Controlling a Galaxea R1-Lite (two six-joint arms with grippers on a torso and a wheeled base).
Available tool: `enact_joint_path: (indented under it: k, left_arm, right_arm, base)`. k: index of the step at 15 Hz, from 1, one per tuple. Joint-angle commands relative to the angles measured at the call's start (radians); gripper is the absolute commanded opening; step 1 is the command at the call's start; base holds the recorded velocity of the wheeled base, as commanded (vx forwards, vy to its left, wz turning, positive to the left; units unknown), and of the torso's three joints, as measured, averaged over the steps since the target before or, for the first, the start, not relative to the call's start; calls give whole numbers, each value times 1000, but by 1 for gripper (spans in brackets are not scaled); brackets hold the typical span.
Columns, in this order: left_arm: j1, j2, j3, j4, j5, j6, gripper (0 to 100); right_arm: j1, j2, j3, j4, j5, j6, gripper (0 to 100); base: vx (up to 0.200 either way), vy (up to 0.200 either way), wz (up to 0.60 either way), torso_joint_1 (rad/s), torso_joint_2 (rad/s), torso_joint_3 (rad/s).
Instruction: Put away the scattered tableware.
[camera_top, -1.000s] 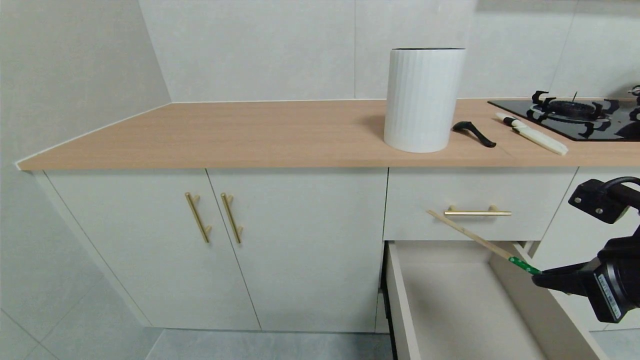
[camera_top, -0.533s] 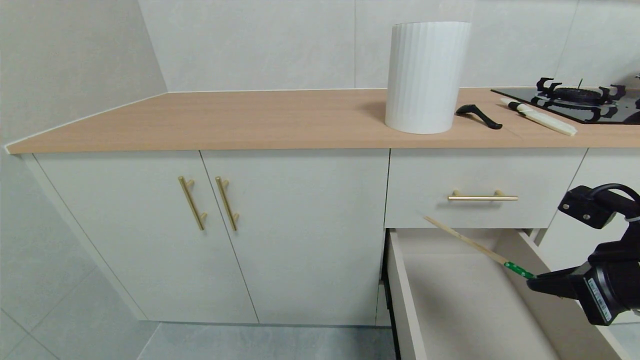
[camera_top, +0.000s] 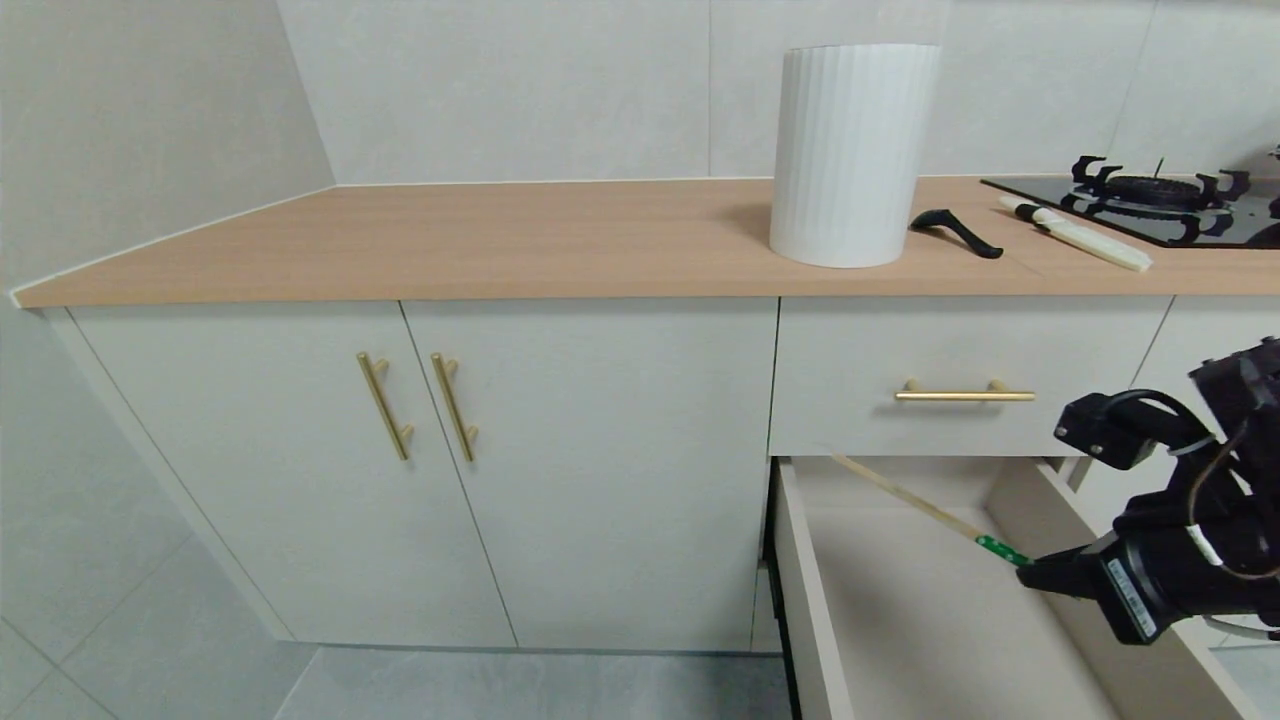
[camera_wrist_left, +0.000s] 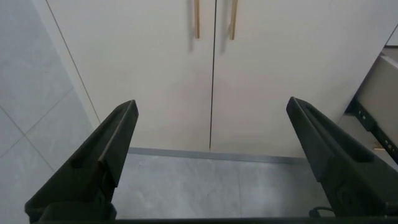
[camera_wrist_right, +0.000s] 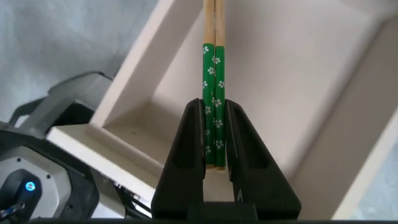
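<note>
My right gripper (camera_top: 1030, 577) is shut on a pair of wooden chopsticks (camera_top: 915, 503) with green flowered ends (camera_wrist_right: 211, 93). It holds them over the open lower drawer (camera_top: 800, 560), their thin ends slanting up toward the drawer's back left. From the right wrist the black fingers (camera_wrist_right: 186, 143) clamp the green ends above the pale drawer floor (camera_wrist_right: 280, 81). My left gripper (camera_wrist_left: 211, 162) is open and low, facing the closed cabinet doors (camera_wrist_left: 211, 68). On the counter lie a black-handled utensil (camera_top: 955, 230) and a cream knife (camera_top: 1078, 241).
A tall white ribbed canister (camera_top: 850, 150) stands on the wooden counter (camera_top: 450, 240). A black gas hob (camera_top: 1150, 200) sits at the far right. A shut upper drawer with a gold handle (camera_top: 965, 395) is above the open one. Two cabinet doors with gold handles (camera_top: 415, 405) are on the left.
The head camera dipped slightly. My right gripper moved left and lower with the chopsticks, bringing them further over the open drawer.
</note>
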Motion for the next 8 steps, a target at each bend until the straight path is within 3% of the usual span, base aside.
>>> enact_joint_path:
  k: [1, 5, 8]
  left_arm:
    - [0, 0, 0, 0, 1, 0, 100]
    - [0, 0, 0, 0, 1, 0, 100]
    - [0, 0, 0, 0, 1, 0, 100]
  right_arm:
    - [-6, 198, -29, -6, -35, 34, 0]
    - [5, 348, -84, -9, -94, 135, 0]
    - [36, 514, -168, -13, -95, 305, 0]
  base:
    - [0, 0, 0, 0, 0, 0]
    - [0, 0, 0, 0, 0, 0]
    - [0, 0, 0, 0, 0, 0]
